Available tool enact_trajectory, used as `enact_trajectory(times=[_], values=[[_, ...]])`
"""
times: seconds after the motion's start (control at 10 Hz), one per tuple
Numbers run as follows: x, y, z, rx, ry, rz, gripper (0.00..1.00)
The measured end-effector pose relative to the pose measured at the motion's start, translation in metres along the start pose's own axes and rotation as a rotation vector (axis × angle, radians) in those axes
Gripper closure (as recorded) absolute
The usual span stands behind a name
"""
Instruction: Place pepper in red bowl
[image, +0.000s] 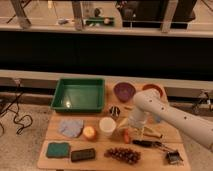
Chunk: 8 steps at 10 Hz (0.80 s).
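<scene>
The claw (134, 131) is hanging right at the pepper (126, 135), which is lying on the counter (97, 144) beside the white cup (107, 126). The claw is open, not gripping. This looks like the pick-up step. Still to come is gripping, lifting and carrying it to the red bowl (154, 89).

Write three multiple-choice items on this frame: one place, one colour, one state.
1. The pincer is: A over the green tray; B low beside the white cup; C over the grapes.
2. The bowl left of the red bowl is: A purple; B white; C green.
3. The pepper is: A in the red bowl; B in the tray; C outside both, by the cup.
B: arm ends right of the cup. A: the purple bowl sits beside it. C: pepper shows by the pincer, away from the bowl.
</scene>
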Motion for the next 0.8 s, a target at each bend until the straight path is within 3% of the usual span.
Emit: enact_trajectory(times=[0.5, 0.8], values=[[-0.008, -0.025, 0.006, -0.020, -0.015, -0.109, 0.20], [-0.009, -0.033, 0.006, -0.027, -0.012, -0.138, 0.20]])
